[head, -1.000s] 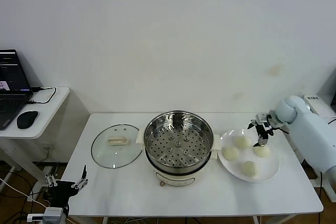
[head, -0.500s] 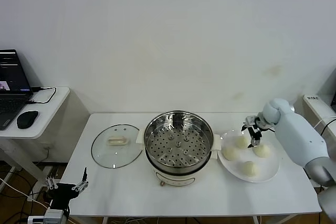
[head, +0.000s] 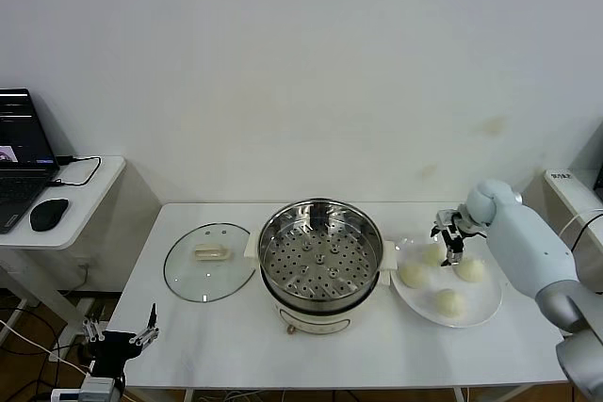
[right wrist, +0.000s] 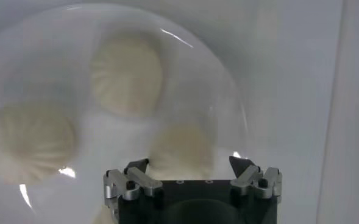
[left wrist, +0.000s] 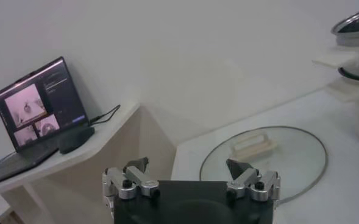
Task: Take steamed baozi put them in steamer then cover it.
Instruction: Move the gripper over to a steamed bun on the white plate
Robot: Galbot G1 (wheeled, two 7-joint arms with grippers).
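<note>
plainly, from the head view the steamer (head: 320, 261) stands uncovered mid-surface, its holed tray bare, which fits a pot waiting to be filled; the cover (head: 210, 262) lies flat on the surface (head: 207, 345) to its left, out of the way until the buns are in. all four baozi (head: 451, 303) sit on a white plate (head: 482, 312) to the steamer's right, none moved yet. the right hand (head: 449, 237) hangs over the plate's far edge, fingers spread and pointing down, right above the farthest bun and seemingly not touching it, a likely lead-in to a first pick. the left hand (head: 120, 338) waits raised off the surface's near left corner, spread and empty. from the left wrist view, that hand (left wrist: 190, 178) faces the cover (left wrist: 263, 159), near but apart, with a laptop (left wrist: 36, 109) on a side table beyond. from the right wrist view, the spread fingertips (right wrist: 137, 165) frame one baozi (right wrist: 182, 150) just beneath, two more further off on the plate (right wrist: 228, 97).
</note>
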